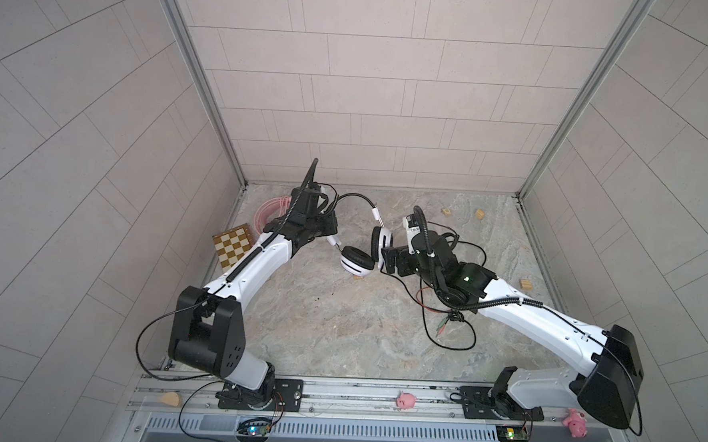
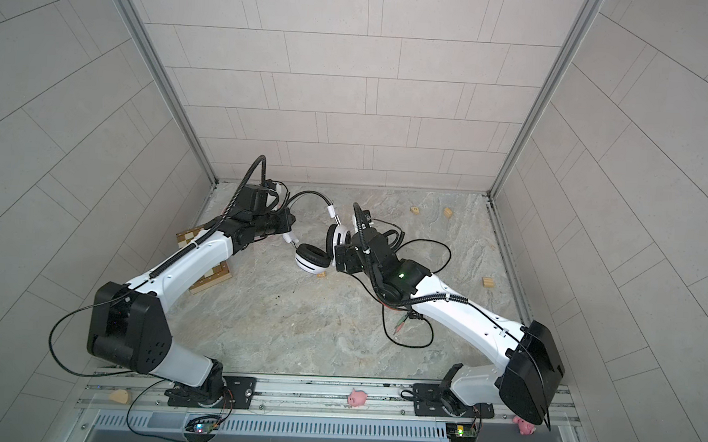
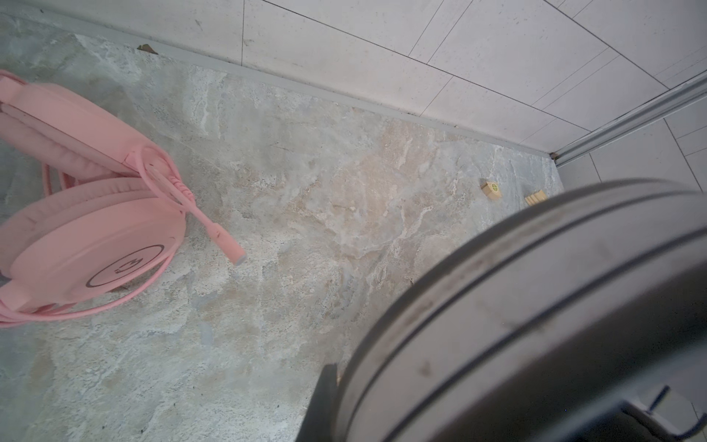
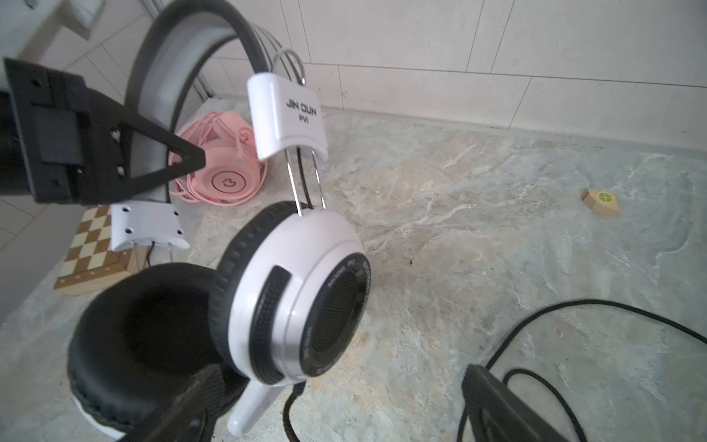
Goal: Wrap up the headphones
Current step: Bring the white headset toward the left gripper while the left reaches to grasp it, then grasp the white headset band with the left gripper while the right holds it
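Centrally over the table (image 1: 338,337), white-and-black headphones (image 1: 357,262), hung by the headband from the left gripper (image 4: 189,157), pinched tight on it. Right gripper (image 1: 386,262) just beside the ear cups, jaws spread wide, nothing held. Black cable (image 1: 454,347) loose nearby; pink headphones (image 4: 225,180) in far-left corner.

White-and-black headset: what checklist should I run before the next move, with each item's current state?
1. Left gripper shut on the white-and-black headset, at its headband: ok.
2. Right gripper open, holding nothing: ok.
3. Black cable wound around the headset: not ok, it lies loose on the table.
4. Cable clear of the right arm: not ok, it runs under it.
5. Pink headset out of the way, cable coiled: ok.
6. Left grip firm enough to wind against: cannot tell.
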Tool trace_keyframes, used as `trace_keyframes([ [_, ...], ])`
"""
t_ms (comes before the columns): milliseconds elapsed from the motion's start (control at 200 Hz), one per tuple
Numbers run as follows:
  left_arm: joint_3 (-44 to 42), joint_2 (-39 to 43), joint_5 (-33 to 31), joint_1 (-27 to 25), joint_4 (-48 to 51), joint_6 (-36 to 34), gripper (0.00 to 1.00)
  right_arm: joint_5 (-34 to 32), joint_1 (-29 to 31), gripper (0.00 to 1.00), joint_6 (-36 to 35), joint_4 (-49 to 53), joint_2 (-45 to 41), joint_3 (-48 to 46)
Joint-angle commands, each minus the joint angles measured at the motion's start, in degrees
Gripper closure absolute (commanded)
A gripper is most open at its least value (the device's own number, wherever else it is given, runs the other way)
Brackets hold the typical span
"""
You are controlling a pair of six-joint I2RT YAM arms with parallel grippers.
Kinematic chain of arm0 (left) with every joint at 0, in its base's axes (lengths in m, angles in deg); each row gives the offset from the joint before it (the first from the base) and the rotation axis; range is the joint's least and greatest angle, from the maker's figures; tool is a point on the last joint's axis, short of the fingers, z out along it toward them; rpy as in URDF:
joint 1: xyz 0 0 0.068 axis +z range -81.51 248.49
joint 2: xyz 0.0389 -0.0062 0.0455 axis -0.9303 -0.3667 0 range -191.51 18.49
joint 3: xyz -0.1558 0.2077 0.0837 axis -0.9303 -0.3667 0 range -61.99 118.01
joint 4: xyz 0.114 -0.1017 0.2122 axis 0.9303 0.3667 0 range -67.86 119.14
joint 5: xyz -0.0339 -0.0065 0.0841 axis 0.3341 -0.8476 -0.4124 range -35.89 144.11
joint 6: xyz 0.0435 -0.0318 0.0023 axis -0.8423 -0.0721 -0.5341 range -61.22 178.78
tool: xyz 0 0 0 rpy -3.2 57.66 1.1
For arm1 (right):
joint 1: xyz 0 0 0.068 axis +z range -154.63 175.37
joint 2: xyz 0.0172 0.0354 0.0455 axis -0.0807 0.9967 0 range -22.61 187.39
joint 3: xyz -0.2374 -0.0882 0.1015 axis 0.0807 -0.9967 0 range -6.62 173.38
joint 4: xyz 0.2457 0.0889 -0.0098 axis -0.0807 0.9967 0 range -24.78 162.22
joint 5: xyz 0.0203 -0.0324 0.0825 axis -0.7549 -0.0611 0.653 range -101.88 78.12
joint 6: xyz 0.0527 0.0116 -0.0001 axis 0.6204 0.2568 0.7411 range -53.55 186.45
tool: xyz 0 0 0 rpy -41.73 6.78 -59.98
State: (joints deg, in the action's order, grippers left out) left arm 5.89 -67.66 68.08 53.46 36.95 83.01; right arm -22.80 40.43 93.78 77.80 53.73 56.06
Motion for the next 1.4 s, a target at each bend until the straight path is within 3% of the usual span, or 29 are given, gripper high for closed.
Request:
trace_keyframes([
  [0, 0.31, 2.89, -0.03, -0.27, -3.65, 3.65, 1.00, -0.31, 0.24, 0.01, 3.86, -4.30, 1.73, 3.99],
  [230, 0.57, 2.65, -0.02, -0.27, -3.73, 5.77, 1.00, -0.25, 1.20, 0.01, 8.59, -2.48, 9.63, 7.22],
  [300, 0.77, 2.29, 0.52, -0.35, -3.76, 6.66, 1.00, -2.54, 2.32, 0.01, 8.52, -6.18, 10.59, 5.54],
  [460, 0.62, 2.16, 0.79, -0.52, -3.82, 7.49, 1.00, -10.35, 4.51, 0.01, 6.14, -3.61, 14.18, 8.55],
  [595, 0.39, 2.63, 1.37, -0.63, -4.40, 7.88, 1.00, -12.36, 4.51, 0.03, 4.54, -6.13, 15.74, 8.19],
  [706, -0.11, 2.91, 1.70, -0.76, -5.16, 8.35, 1.00, -11.25, 4.25, 0.17, 3.51, -10.36, 16.41, 7.31],
  [736, -0.20, 2.86, 2.05, -0.71, -5.41, 8.40, 1.00, -11.08, 4.26, 0.24, 3.17, -11.21, 16.46, 7.24],
  [816, -0.20, 2.56, 2.37, -0.73, -5.43, 8.38, 1.00, -11.71, 4.20, 0.57, 1.81, -12.03, 16.46, 7.24],
  [856, -0.16, 2.35, 2.58, -0.75, -5.47, 8.42, 1.00, -12.09, 4.10, 0.64, 0.76, -12.04, 16.39, 7.29],
  [1001, 0.82, 1.24, 4.24, -0.80, -4.38, 7.17, 0.73, -13.04, 3.68, 0.74, -4.28, -8.10, 15.35, 9.35],
  [1091, 2.41, -0.44, 5.11, -0.91, -2.20, 6.77, 0.49, -12.73, 3.27, 0.75, -8.83, -3.96, 14.73, 11.62],
  [1171, 6.04, -2.90, 7.35, -1.27, 1.80, 4.89, 0.35, -12.95, 2.36, 0.76, -12.75, -0.07, 14.31, 13.42],
  [1396, 9.28, -4.60, 6.94, -2.95, 6.65, 0.51, 0.19, -8.90, -1.83, 0.76, -21.90, 15.20, 14.63, 20.67],
])
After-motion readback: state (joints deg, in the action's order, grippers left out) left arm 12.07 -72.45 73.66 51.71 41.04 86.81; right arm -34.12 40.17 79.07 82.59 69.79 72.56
